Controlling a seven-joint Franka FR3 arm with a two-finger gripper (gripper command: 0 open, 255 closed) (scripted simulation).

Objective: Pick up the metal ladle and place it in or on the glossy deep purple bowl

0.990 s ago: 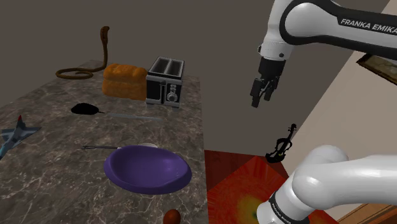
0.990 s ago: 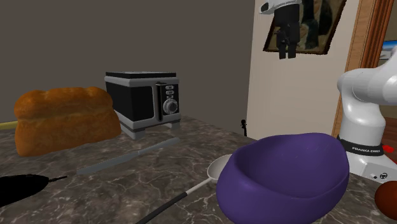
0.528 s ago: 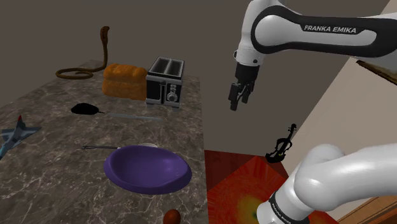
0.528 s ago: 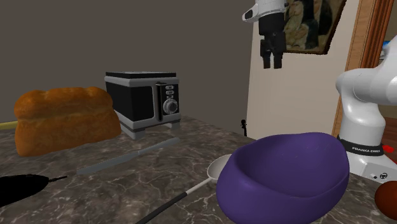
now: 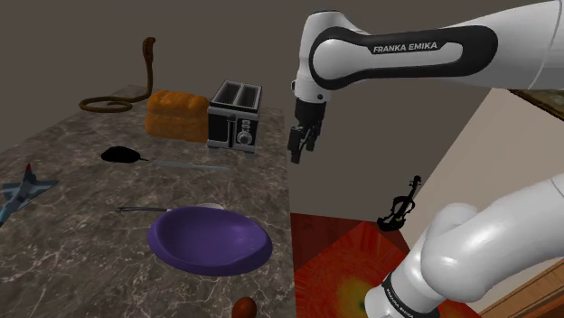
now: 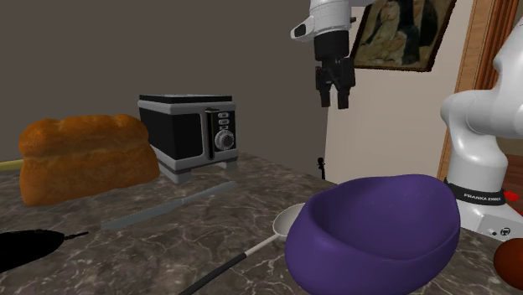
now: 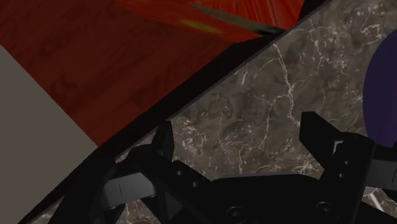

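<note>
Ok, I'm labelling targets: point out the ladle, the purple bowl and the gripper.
ladle [image 6: 289, 219], second exterior view, its cup.
purple bowl [image 5: 210, 238], shoulder view, inner wall.
gripper [image 6: 333, 101], second exterior view, between fingertips.

FRANKA EMIKA — white lettering on the arm's dark link [image 5: 407, 50].

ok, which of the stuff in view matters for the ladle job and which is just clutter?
Job: ladle, purple bowl, tool (open).
Clutter: toaster, bread loaf, knife, snake figure, toy jet, violin on the floor.
</note>
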